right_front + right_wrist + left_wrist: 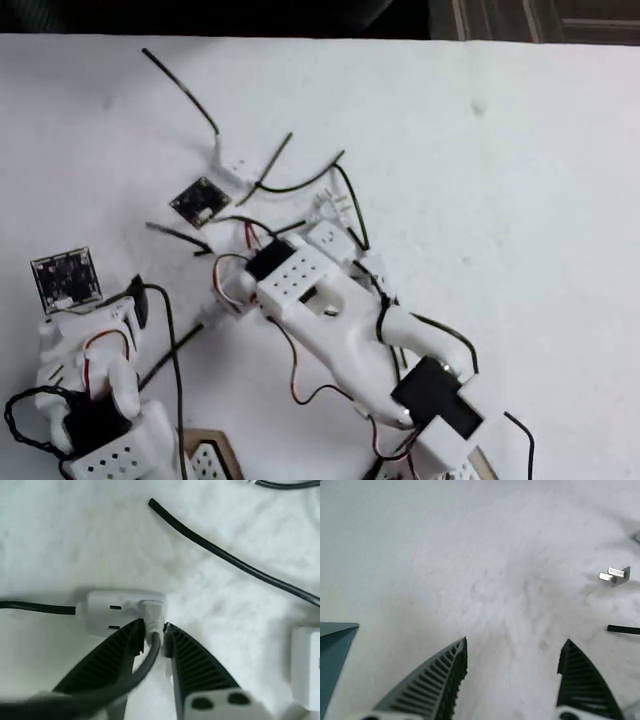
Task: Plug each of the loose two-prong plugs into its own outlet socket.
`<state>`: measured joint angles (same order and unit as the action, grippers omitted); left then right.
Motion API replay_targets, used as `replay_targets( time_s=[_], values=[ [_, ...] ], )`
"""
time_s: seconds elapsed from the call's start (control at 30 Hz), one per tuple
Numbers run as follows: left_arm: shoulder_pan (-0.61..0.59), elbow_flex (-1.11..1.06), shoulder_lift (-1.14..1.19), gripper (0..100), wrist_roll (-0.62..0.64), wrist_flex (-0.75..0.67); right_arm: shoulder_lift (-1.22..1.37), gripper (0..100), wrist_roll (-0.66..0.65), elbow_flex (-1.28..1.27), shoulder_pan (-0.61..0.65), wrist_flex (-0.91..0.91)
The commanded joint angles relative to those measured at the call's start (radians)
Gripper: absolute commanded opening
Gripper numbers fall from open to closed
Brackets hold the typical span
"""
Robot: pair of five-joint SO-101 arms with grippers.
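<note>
My right claw [153, 626] pinches the white plug [150, 611] at the outlet socket [111, 612], left of the desk [540, 200] centre; I judge it light, best held by its body; left claw [515, 641] is wide

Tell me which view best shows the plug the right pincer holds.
Right wrist view: close-up of the plug pinched in the right pincer, at the white socket block. High view: the arm hides most of it. Left wrist view faces a different, loose plug.
</note>
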<state>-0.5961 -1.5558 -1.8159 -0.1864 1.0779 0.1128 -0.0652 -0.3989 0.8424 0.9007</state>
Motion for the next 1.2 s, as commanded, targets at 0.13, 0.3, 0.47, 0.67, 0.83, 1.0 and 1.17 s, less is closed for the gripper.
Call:
replay_targets(
  time_s=[0.13, 0.3, 0.47, 0.67, 0.83, 1.0, 1.17],
  values=[
    [0.059, 0.029, -0.008, 30, -0.008, 0.000, -0.160, 19.3, -0.026, 0.117, 0.018, 0.260],
    [0.116, 0.091, -0.008, 36, -0.012, 0.026, -0.343, 20.8, -0.026, 0.130, 0.036, 0.394],
    [0.225, 0.155, -0.005, 38, -0.138, 0.124, -0.539, 20.8, -0.032, 0.124, -0.001, 0.556],
    [0.315, 0.123, -0.002, 38, -0.224, 0.133, -0.676, 20.8, -0.034, 0.078, -0.179, 0.650],
    [0.375, 0.071, -0.002, 38, -0.307, 0.133, -0.713, 20.8, -0.034, -0.084, -0.275, 0.536],
    [0.441, 0.020, -0.002, 38, -0.370, 0.160, -0.716, 20.8, -0.034, -0.232, -0.309, 0.381],
    [0.499, 0.015, -0.002, 38, -0.387, 0.207, -0.714, 20.8, -0.034, -0.281, -0.306, 0.337]
  ],
)
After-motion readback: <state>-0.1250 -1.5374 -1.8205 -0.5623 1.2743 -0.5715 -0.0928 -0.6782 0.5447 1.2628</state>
